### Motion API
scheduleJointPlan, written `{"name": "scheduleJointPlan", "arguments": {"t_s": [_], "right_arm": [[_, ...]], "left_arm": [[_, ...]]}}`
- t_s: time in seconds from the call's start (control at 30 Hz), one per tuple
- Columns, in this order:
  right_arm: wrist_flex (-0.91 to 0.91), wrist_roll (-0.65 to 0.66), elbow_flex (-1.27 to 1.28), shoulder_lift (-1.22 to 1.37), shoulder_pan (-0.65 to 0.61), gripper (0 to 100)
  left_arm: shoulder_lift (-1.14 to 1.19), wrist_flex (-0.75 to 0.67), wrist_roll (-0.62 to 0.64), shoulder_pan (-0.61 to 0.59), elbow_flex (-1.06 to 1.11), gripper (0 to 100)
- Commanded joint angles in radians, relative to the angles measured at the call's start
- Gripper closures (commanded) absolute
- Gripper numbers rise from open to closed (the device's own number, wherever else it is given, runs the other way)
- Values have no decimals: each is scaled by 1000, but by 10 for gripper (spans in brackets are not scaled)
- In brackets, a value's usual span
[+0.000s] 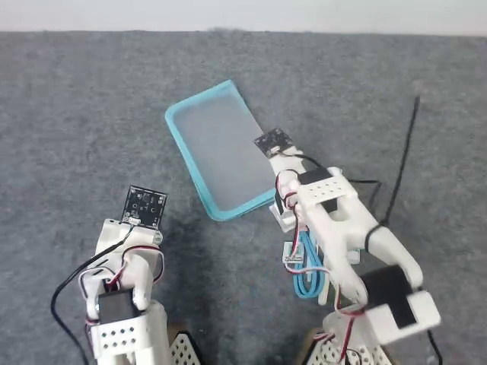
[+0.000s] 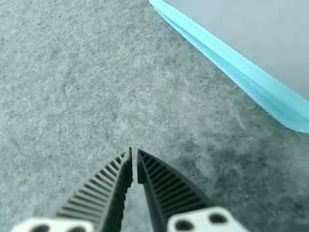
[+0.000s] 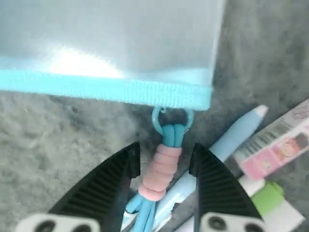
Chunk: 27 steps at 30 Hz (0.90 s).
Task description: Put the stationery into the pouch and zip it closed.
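R pincer (image 3: 165,150): part open, holding nothing. Its 2 ribbed black jaws sit either side of the zip pull (image 3: 161,169), w/ a gap showing on each side. The pull is a pink bead on a blue cord, looped through a blue ring (image 3: 171,118) at the pouch corner. The pouch (image 3: 111,38) is see-through w/ a blue woven trim. It lies flat just beyond the jaw tips.

Next to the pull, on the grey felt, is the stationery:
- A pale blue pen (image 3: 239,133) w/ a white tip, running under the R jaw.
- A pink pack (image 3: 277,145) w/ a barcode, just beside the pen.
- A green item (image 3: 263,195) below the pack; can't tell what it is.

L pincer (image 2: 134,152): all but closed, only a slit between the tips, nothing in it. It hangs over bare felt, w/ the pouch's blue edge (image 2: 241,72) well apart from it.

High view: the pouch (image 1: 221,144) sits about mid-counter, tilted, long side running toward the far edge. R arm (image 1: 342,220) comes up from the near R corner of the counter (image 1: 76,114), its wrist over the pouch's near R corner. L arm (image 1: 129,258) is at the near edge, L side, apart from the pouch.
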Motion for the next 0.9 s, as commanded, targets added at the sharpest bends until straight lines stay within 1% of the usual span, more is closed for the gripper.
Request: {"name": "scheduleJointPlan", "arguments": {"t_s": [0.0,0.07,0.17,0.3,0.37,0.43,0.67,0.77,0.87], "right_arm": [[-7,14,-37,45,10,836],[5,15,-58,71,12,884],[59,14,-98,97,13,993],[79,11,-101,94,13,993],[79,-35,-103,50,24,991],[104,-71,-103,-38,41,992],[199,-61,-101,-418,42,991],[223,-55,-98,-539,42,991],[262,-55,-98,-618,42,992]], "left_arm": [[14,-32,-8,2,-7,987],[14,-32,-8,2,-7,987],[15,-31,-8,2,-7,987],[15,-31,-8,2,-7,987],[15,-34,-9,-3,-7,987],[12,-32,-9,-6,-7,987],[15,-21,0,-54,-67,987],[17,41,44,-35,-154,987],[23,61,68,-2,-243,987]]}}
